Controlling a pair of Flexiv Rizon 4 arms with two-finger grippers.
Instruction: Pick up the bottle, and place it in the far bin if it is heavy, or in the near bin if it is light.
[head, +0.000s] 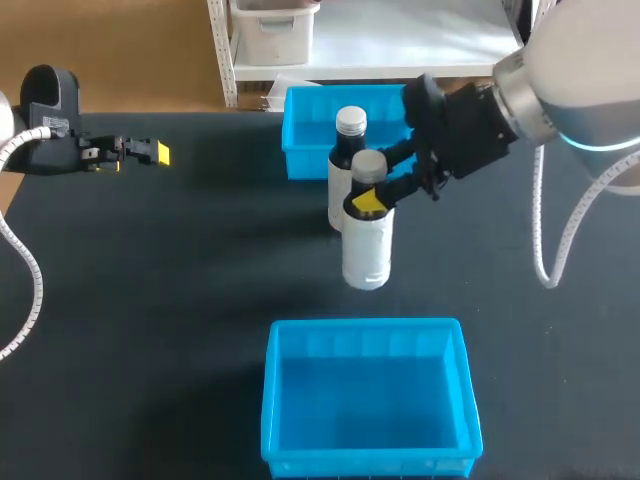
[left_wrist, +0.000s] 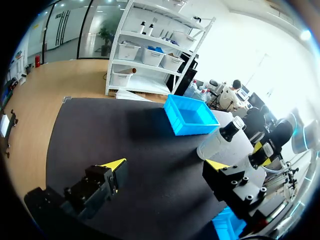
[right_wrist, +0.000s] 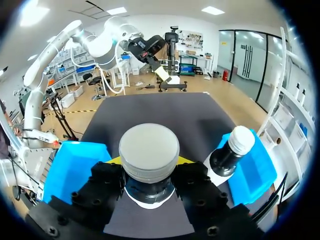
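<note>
Leftmost, the left gripper (left_wrist: 166, 165) hovers over the dark table (head: 150, 300), its fingers spread wide and holding nothing. Near the centre, the bottle (head: 366, 250) is upright between the far bin (head: 300, 130) and the near bin (head: 275, 400), just in front of a second bottle (head: 350, 122). From the right, the right gripper (head: 370, 198) is clamped on its dark neck, directly under the grey cap. The body looks like rigid, smooth, probably slippery plastic, so the neck seems the safest hold, since the cap's lip would stop it sliding. The opaque body hides the contents, so its weight cannot be judged.
</note>
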